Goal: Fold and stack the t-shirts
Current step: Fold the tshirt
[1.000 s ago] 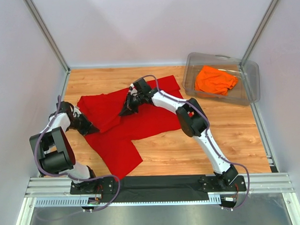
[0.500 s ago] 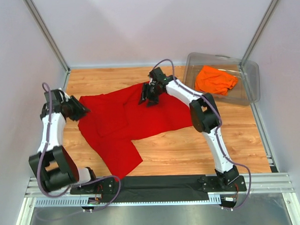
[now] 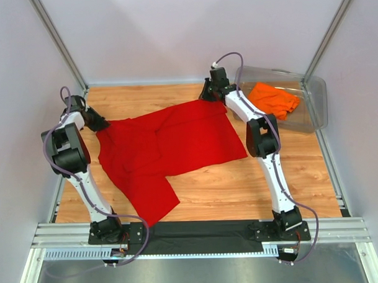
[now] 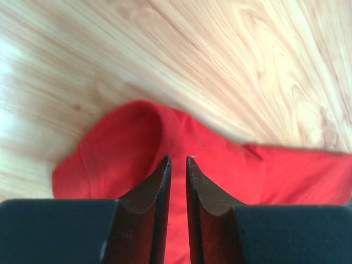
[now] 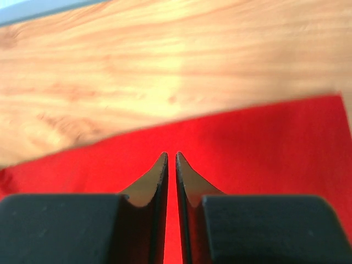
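Hovering over t-shirt (image 3: 176, 142) (left gripper (image 4: 177, 160), right gripper (image 5: 170, 154))

You have the spread t-shirt (image 3: 170, 145) mid-frame on the table (image 3: 292, 172); the bunched t-shirt (image 3: 271, 100) sits in the bin (image 3: 317, 115), upper right.

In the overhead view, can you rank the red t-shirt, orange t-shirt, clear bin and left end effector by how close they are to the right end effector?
Starting from the right end effector:
1. red t-shirt, its far edge directly beneath.
2. clear plastic bin, its wall just to the right.
3. orange t-shirt, inside the bin, further right.
4. left end effector, far off at the red t-shirt's left end.
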{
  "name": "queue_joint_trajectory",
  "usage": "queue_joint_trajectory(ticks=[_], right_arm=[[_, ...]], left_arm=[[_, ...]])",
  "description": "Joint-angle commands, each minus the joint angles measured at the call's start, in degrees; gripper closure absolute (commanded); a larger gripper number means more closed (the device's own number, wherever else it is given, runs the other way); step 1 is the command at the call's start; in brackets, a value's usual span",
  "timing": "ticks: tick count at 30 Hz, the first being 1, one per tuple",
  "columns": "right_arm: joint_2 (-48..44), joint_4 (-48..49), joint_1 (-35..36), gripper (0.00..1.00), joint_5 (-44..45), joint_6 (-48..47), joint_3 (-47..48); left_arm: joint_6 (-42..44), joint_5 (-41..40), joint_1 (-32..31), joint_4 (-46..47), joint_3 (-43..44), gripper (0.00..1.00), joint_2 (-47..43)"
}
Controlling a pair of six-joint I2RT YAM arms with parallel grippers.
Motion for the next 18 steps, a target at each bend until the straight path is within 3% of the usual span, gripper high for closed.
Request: queue_joint_trajectory(ticks=[1,4,7,13,17,18], right_arm=[[6.16,5.99,-1.04,0.89,-0.59,1.29,5.42],[10.72,3.18,-1.92,0.89,0.97,4.44,10.60],[10.57,2.64,-3.59,0.90,2.56,10.93,7.83],[13.28,-0.52,-6.32,0.94,2.65,17.46,10.88],[15.31,0.00,-7.20,0.94,2.66,16.68,15.19],[14.70,3.14,-7.11,0.93,1.78,15.37,15.10]], left_arm=[[-2.69,-2.54,0.23,-3.54,5.50,0.77,3.83],[-6.20,-5.88,0.58,-9.61,9.02,0.86,8.22],[-8.23,-4.74,1.54,-14.28,13.59,0.92,13.06],[-7.45,-4.22,3.65,-14.73,17.54,0.93,15.53],[-2.26,-3.95,3.04,-20.34,31.75,0.94,20.80],[-1.65,-3.17,3.13,-19.92,32.92,0.91,21.16]])
